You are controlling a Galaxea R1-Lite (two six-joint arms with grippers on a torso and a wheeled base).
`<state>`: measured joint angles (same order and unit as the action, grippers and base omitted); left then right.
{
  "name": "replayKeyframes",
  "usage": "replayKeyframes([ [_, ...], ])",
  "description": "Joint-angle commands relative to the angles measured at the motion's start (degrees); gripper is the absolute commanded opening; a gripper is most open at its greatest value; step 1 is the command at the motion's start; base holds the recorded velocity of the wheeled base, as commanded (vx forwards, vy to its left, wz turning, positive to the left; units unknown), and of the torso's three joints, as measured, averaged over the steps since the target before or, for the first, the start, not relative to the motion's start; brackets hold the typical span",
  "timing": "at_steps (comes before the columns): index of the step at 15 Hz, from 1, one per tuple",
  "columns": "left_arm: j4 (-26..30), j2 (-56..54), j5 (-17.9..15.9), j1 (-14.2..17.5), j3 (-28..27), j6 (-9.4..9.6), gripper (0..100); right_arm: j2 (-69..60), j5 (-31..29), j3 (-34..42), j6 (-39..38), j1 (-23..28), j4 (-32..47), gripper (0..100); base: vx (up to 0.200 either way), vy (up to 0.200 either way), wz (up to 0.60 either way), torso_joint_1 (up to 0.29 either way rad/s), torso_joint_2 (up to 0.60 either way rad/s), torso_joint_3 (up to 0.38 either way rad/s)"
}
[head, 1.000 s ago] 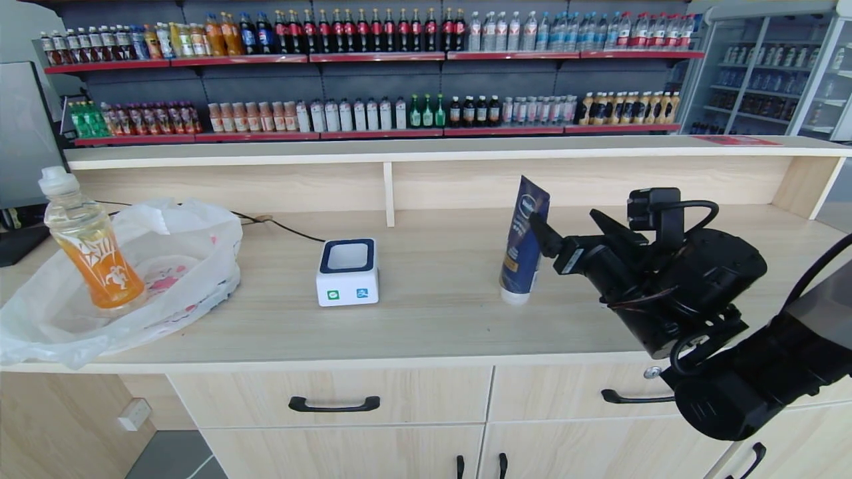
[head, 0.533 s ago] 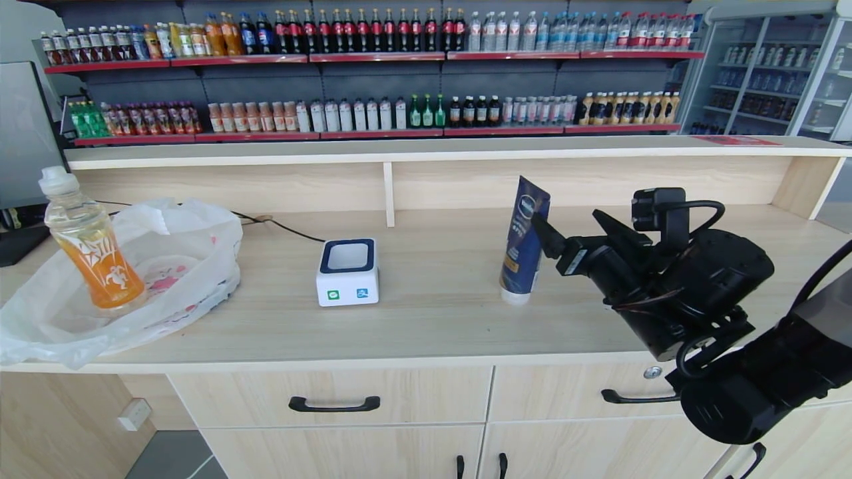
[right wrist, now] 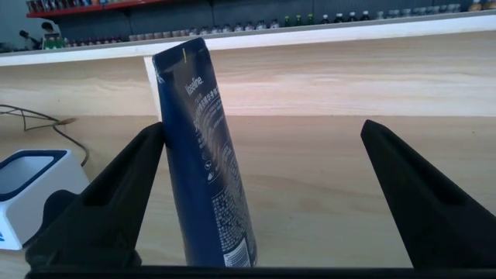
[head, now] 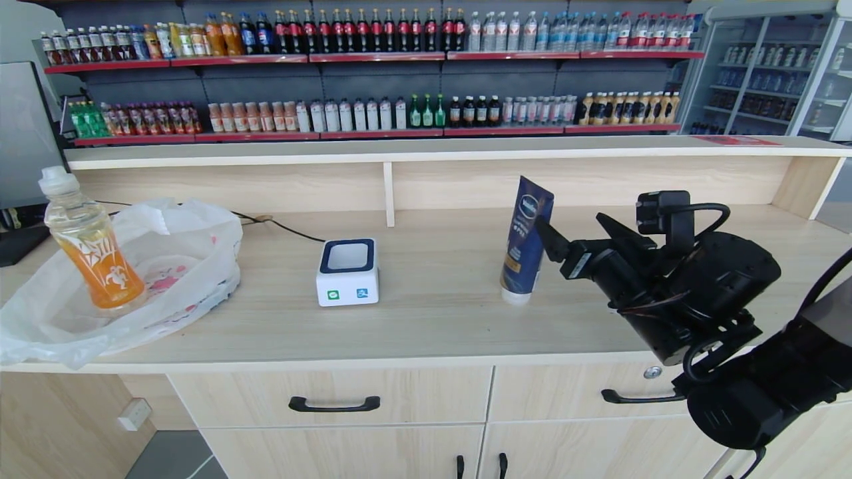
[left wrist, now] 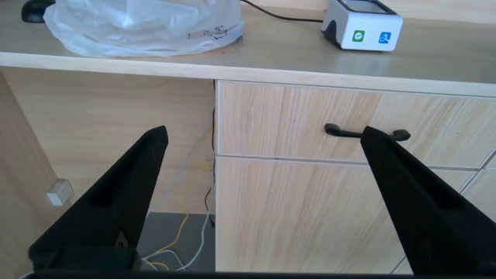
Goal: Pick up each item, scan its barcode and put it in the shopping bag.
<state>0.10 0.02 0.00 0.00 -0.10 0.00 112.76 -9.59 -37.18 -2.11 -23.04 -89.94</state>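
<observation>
At the counter's [head: 439, 332] left end the shopping bag [head: 193, 266] lies slumped open, with an orange drink bottle [head: 90, 243] standing upright inside it. The left gripper [left wrist: 263, 136] hangs below the counter's front edge, facing the drawers, its jaws spread wide and empty. Near the middle of the counter sits the white scanner [head: 347, 271], its window facing up, well apart from the bag.

Right of centre the dark blue tube [head: 526, 239] stands on its cap, leaning slightly. The right gripper [head: 568, 221] is level with the tube's upper half, jaws wide apart and holding nothing. The tube stands between them, close against one finger [right wrist: 147, 155]; whether that finger touches it I cannot tell.

The step in hand looks like the grasp of the tube, and the risk lies there. The tube is tall on a small cap, so a push from the near finger before the far one arrives would probably tip it away from the scanner. It sits off-centre in the jaws, so closing may drag it sideways. A soft, flattened tube could also twist in a high grip and turn its barcode away from the scanner.
</observation>
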Motion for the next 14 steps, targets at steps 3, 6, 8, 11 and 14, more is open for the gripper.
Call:
replayKeyframes([
  [3, -0.01, -0.02, 0.0, 0.0, 0.01, 0.0, 100, -0.7, 0.01, 0.71, -0.09, 0.01, -0.06, 100, 0.0, 0.0, 0.0, 0.0, 0.0, 0.0],
  [6, -0.01, -0.02, 0.0, 0.0, 0.01, 0.0, 100, -1.58, -0.07, 1.67, -0.09, 0.54, -0.06, 100, 0.0, 0.0, 0.0, 0.0, 0.0, 0.0],
  [8, -0.01, -0.02, 0.0, 0.0, 0.01, 0.0, 100, -2.02, 0.01, 1.85, -0.18, 0.89, -0.06, 100, 0.0, 0.0, 0.0, 0.0, 0.0, 0.0],
  [11, -0.01, -0.02, 0.0, 0.0, 0.01, 0.0, 100, -2.11, -0.07, 2.2, -0.26, 0.89, -0.06, 100, 0.0, 0.0, 0.0, 0.0, 0.0, 0.0],
  [14, -0.01, -0.02, 0.0, 0.0, 0.01, 0.0, 100, -2.11, -0.07, 2.38, -0.26, 1.51, -0.06, 100, 0.0, 0.0, 0.0, 0.0, 0.0, 0.0],
])
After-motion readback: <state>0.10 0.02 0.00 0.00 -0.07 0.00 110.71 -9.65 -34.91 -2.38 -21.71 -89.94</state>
